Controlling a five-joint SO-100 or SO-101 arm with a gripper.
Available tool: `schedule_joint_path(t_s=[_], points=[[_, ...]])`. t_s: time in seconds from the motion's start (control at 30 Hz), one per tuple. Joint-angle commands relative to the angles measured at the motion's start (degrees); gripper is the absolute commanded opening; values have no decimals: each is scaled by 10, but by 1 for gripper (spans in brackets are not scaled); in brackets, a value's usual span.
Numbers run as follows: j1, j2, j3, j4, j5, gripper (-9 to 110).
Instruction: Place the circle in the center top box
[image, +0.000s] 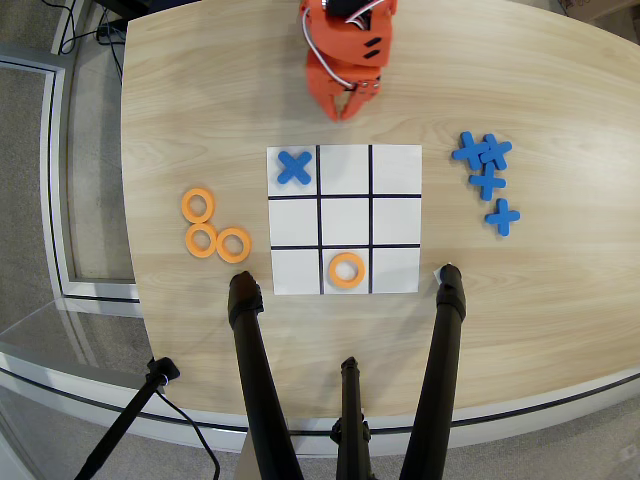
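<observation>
An orange circle (332, 271) lies flat inside the center top box (328, 288), the middle cell of the paper grid's row nearest the view's bottom. A blue X (294, 167) occupies the left cell of the opposite row. My orange gripper (345, 114) hangs over bare wood just beyond the grid's far edge, above the middle column. Its fingers are pressed together with nothing between them. It is far from the circle.
Three more orange rings (187, 240) lie on the wood left of the grid. Several blue crosses (487, 182) are clustered at the right. Black tripod legs (252, 370) rise from the table's near edge at both front corners of the grid.
</observation>
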Motion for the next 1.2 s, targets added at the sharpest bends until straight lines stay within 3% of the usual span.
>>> schedule_joint_path(t_s=[0.0,0.1,0.47,0.57,1.17], points=[[102,-1,33,-3,4,0],[192,1,33,1,4,0],[727,20,33,-3,4,0],[826,20,33,-3,4,0],[802,20,33,-3,4,0]])
